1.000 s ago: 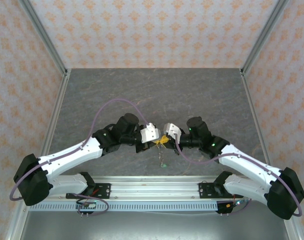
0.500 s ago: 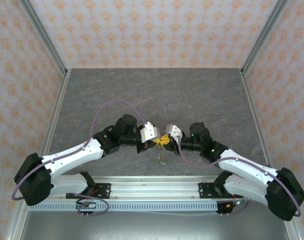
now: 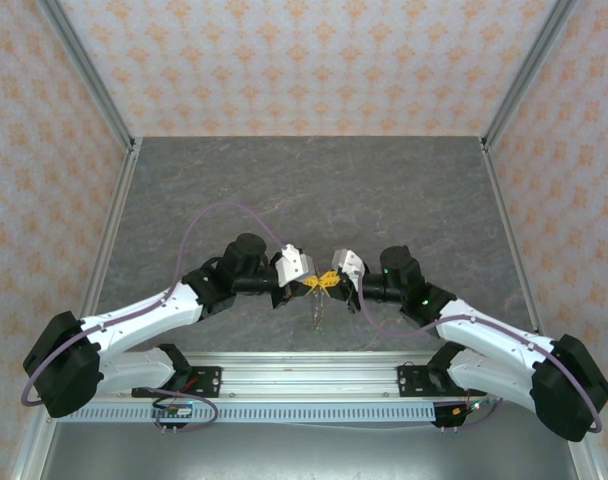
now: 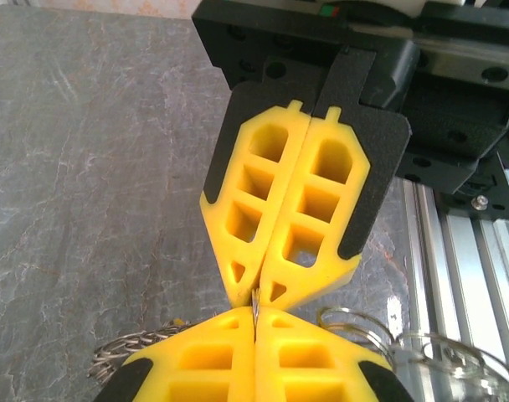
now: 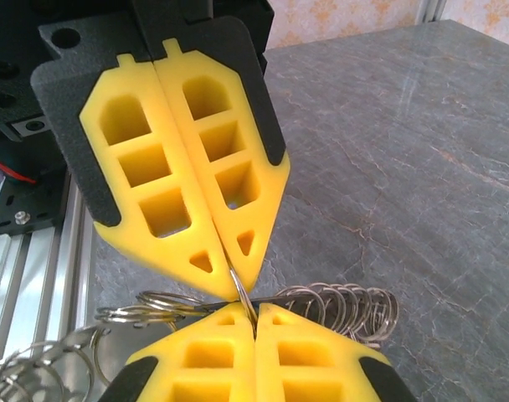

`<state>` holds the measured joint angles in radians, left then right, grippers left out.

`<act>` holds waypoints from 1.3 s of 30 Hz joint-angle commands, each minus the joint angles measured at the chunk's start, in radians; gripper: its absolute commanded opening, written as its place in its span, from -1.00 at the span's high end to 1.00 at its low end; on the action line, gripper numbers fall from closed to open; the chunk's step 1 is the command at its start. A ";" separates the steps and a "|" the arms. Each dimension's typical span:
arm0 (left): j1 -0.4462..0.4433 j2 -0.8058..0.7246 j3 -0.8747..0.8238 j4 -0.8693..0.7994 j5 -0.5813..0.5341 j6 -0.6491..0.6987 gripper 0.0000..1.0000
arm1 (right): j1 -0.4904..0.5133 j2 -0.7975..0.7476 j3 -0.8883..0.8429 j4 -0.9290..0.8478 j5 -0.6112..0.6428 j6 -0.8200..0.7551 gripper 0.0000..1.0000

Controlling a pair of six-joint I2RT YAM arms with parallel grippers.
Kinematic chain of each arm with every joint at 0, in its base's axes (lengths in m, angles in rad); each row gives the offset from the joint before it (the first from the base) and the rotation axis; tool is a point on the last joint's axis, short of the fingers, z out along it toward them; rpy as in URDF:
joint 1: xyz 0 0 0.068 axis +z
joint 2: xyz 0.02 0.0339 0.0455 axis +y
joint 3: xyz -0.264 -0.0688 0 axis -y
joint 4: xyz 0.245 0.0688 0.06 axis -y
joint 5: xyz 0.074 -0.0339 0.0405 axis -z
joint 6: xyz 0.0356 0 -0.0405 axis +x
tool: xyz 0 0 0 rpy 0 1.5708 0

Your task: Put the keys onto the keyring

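My left gripper (image 3: 309,287) and right gripper (image 3: 329,282) meet tip to tip above the table's near middle. Both are shut on one thin metal wire of the keyring (image 5: 242,293). In the left wrist view my left gripper (image 4: 256,315) faces the right gripper (image 4: 256,290), with the wire edge pinched between them. In the right wrist view several small split rings (image 5: 347,306) hang on the wire to the right of my right gripper (image 5: 254,315), more rings (image 5: 150,311) to its left. A thin piece (image 3: 320,312) dangles below the tips, with a small green tag at its end.
The grey stone-patterned table (image 3: 314,190) stretches away behind the grippers. An aluminium rail (image 3: 304,375) with the arm bases runs along the near edge. Patterned walls enclose the back and both sides.
Both grippers have stayed in place, tip to tip. The left elbow has dropped lower and further left. The dangling piece hangs about as long as before.
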<state>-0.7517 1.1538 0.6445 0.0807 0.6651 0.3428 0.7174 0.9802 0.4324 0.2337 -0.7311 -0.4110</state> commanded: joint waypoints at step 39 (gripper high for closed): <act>-0.004 -0.026 0.049 0.012 0.070 -0.016 1.00 | 0.000 -0.067 0.001 -0.016 0.001 -0.072 0.76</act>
<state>-0.7525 1.1664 0.6964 0.0132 0.6994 0.3447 0.7170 0.9401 0.4538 0.1154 -0.7212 -0.5175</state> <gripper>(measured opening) 0.040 0.122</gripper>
